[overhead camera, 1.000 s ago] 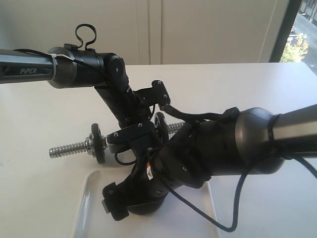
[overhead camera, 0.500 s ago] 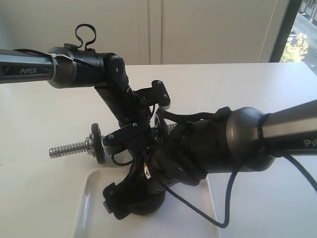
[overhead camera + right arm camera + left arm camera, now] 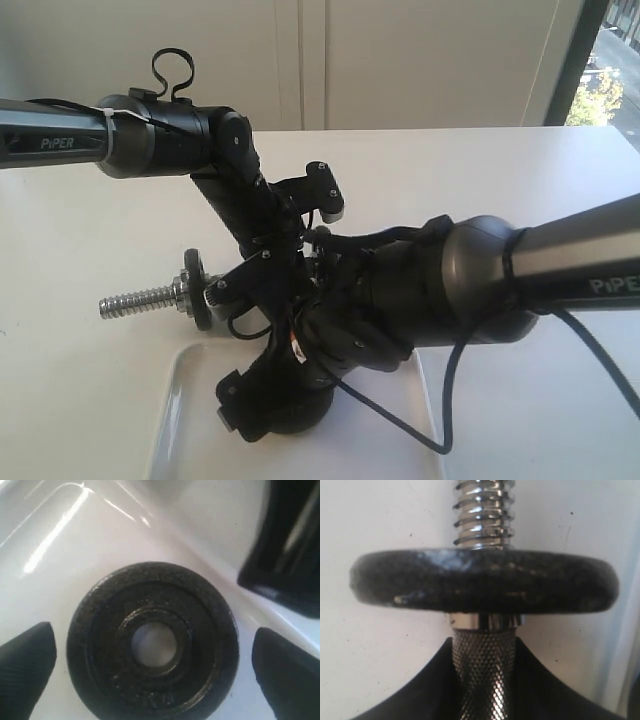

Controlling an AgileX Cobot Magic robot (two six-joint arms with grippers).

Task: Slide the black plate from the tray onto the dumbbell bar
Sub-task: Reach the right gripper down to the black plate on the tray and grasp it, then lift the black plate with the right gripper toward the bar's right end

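Observation:
In the right wrist view the black plate point(image 3: 152, 642) lies flat in the white tray point(image 3: 60, 545), centre hole facing up. My right gripper point(image 3: 153, 649) is open just above it, one finger point(image 3: 27, 662) on each side and neither touching the rim. In the exterior view this gripper point(image 3: 270, 405) reaches down into the tray point(image 3: 185, 400). My left gripper point(image 3: 482, 690) is shut on the knurled middle of the dumbbell bar point(image 3: 482, 655), just behind a black disc point(image 3: 485, 587) fitted on it. The bar point(image 3: 140, 300) is held level above the table behind the tray.
The two arms cross closely over the tray's back edge; a dark part of the left arm point(image 3: 282, 545) shows close to the plate. The right arm point(image 3: 450, 290) hides the bar's right end. White table point(image 3: 80, 380) surrounds the tray.
The right arm has shifted slightly over the tray, now covering the bar's right disc. The left arm and bar have not moved.

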